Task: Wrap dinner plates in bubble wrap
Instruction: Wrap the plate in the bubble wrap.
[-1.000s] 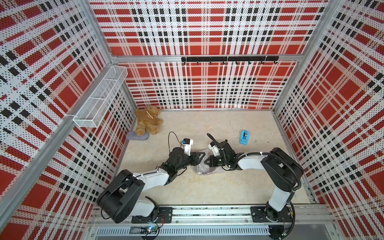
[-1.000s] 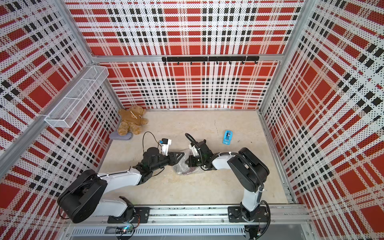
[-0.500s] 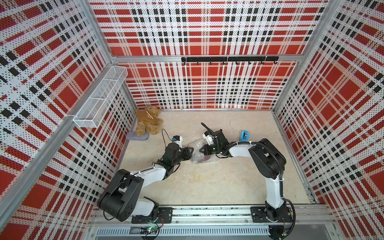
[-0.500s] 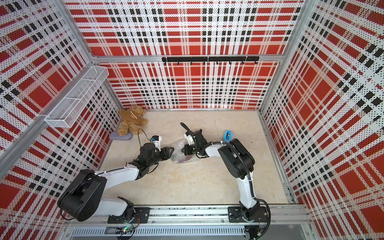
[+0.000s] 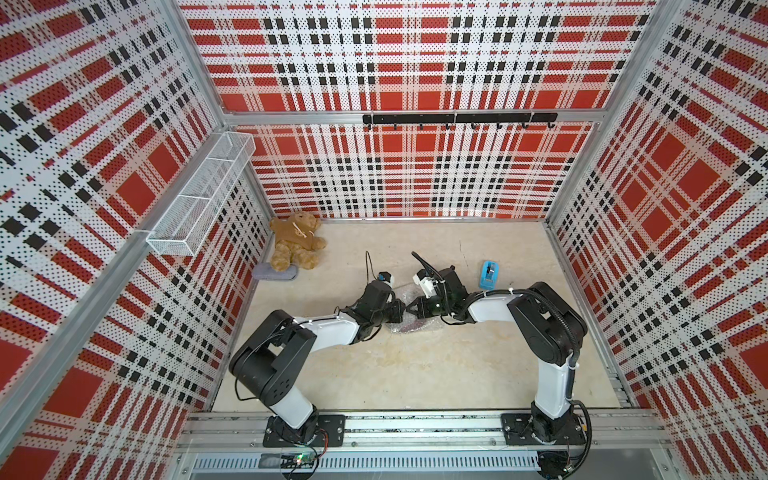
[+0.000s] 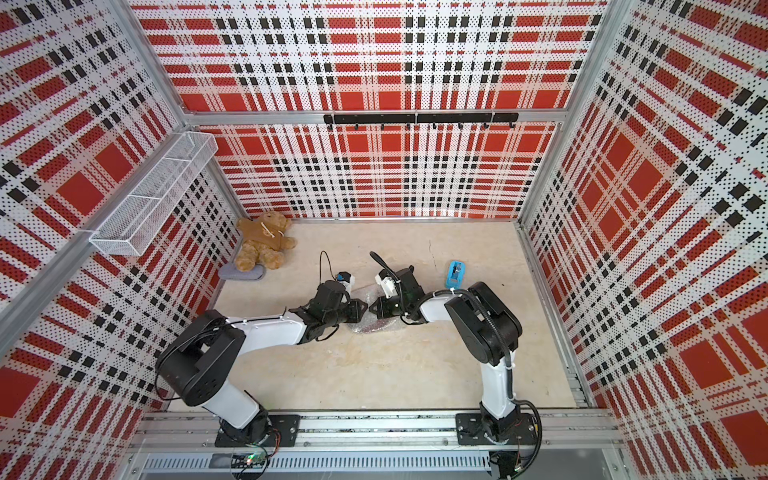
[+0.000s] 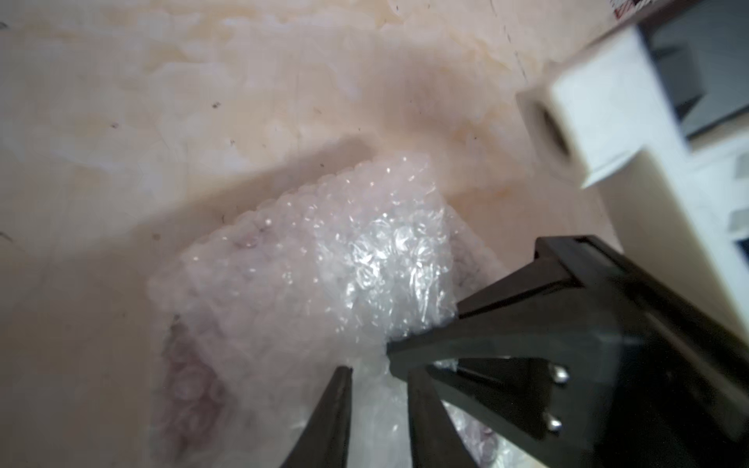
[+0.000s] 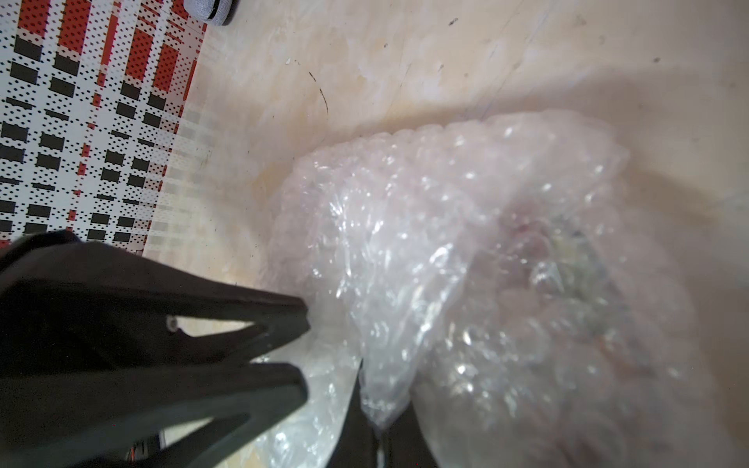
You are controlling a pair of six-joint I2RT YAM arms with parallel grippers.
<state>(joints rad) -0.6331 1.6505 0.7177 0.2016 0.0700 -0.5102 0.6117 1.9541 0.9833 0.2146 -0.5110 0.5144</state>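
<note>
Dinner plate (image 5: 411,328) mostly inside bubble wrap (image 7: 324,263); right end effector (image 8: 381,429) pinching wrap above it, left end effector (image 8: 304,353) agape; sealing outstanding

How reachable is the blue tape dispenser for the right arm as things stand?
Probably yes: the tape dispenser lies on bare floor close beside the right arm, nothing between. But the right gripper has its jaws shut on the bubble wrap, so it must let go first.
</note>
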